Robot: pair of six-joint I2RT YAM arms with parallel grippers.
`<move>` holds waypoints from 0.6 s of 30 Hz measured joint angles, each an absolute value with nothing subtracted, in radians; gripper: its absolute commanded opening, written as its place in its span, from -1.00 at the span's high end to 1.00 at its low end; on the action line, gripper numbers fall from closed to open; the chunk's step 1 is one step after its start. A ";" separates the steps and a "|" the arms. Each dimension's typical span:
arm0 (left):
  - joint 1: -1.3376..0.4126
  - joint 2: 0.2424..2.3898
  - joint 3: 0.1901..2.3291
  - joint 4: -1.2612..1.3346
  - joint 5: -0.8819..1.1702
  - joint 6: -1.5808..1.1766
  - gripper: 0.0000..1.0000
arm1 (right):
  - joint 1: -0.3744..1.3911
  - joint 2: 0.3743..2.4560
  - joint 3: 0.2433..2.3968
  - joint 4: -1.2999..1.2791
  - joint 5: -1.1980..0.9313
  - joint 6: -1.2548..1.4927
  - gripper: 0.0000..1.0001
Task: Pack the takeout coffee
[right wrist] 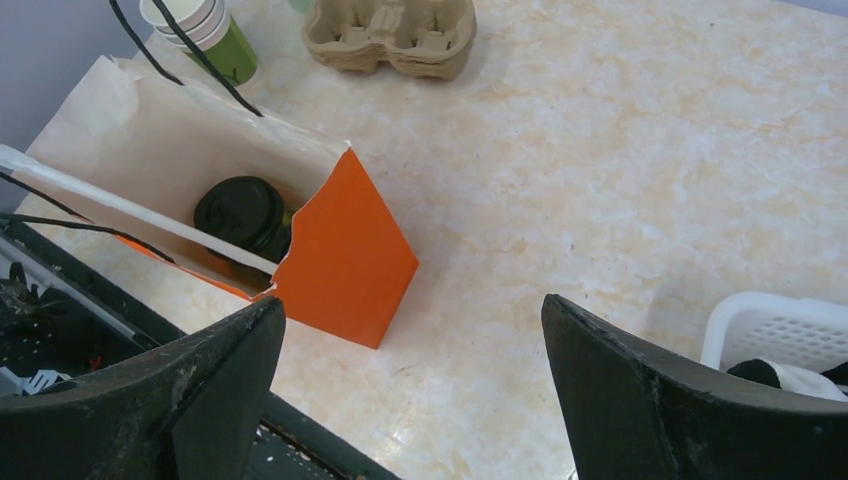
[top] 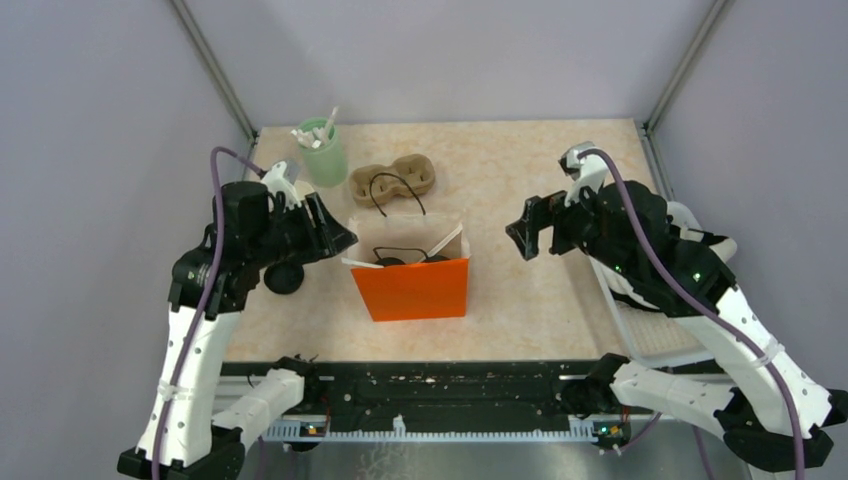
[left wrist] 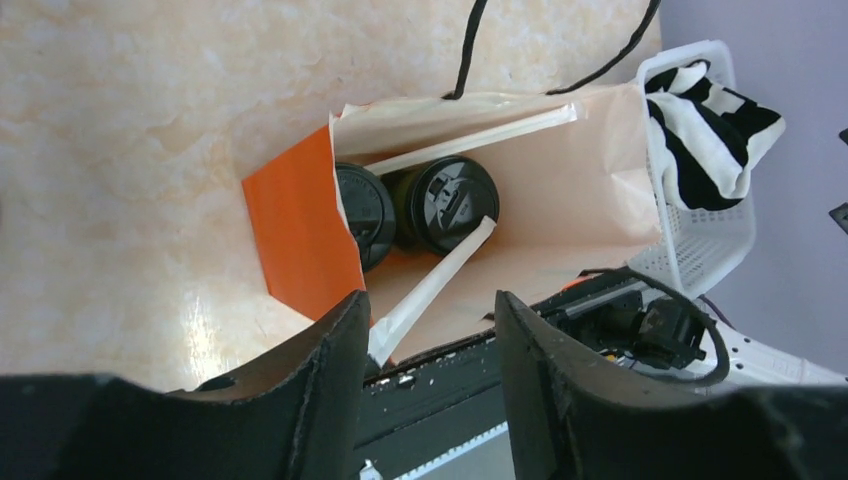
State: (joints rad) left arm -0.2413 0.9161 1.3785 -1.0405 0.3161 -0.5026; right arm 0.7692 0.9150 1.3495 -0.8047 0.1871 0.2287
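1. The left gripper (top: 340, 236) hangs at the left of the overhead frame, just beside the orange bag (top: 412, 288). Its fingers (left wrist: 320, 390) are spread apart with nothing between them.
2. Above it, at upper left of the table (top: 520, 290), a pale-green cup (top: 322, 158) holds white sticks. To its right lies a cardboard cup carrier (top: 395, 180).
3. The bag stands open at centre. In the left wrist view the takeout coffee (left wrist: 455, 205) sits upright at the bottom of the bag, black lid up, touching a second lidded cup (left wrist: 362, 215) on its left. A long white stick (left wrist: 435, 285) leans across the coffee's lid.
4. The right gripper (top: 522, 236) hovers right of the bag, apart from it, with its fingers (right wrist: 225, 385) opened wide and empty.
5. At the far right edge, a white basket (top: 655, 345) holds a black-and-white striped cloth (left wrist: 712, 115).
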 measured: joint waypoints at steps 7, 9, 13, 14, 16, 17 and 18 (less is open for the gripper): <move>-0.241 0.905 1.455 -1.072 0.286 -0.527 -0.63 | 0.769 0.904 1.383 -0.845 0.226 0.241 -0.97; -0.241 0.931 1.528 -1.069 0.282 -0.519 -0.75 | 0.769 0.899 1.412 -0.860 0.252 0.265 -0.97; -0.241 1.009 1.725 -1.066 0.281 -0.469 -0.97 | 0.769 0.869 1.488 -0.917 0.369 0.371 -0.97; -0.241 1.028 1.772 -1.061 0.280 -0.455 -0.97 | 0.769 0.862 1.510 -0.938 0.400 0.401 -0.97; -0.241 1.057 1.853 -1.054 0.279 -0.427 -0.97 | 0.769 0.854 1.564 -0.987 0.461 0.467 -0.97; -0.241 1.066 1.887 -1.050 0.278 -0.415 -0.97 | 0.769 0.852 1.589 -1.007 0.481 0.490 -0.97; -0.241 1.071 1.915 -1.046 0.279 -0.407 -0.97 | 0.769 0.850 1.620 -1.033 0.506 0.517 -0.97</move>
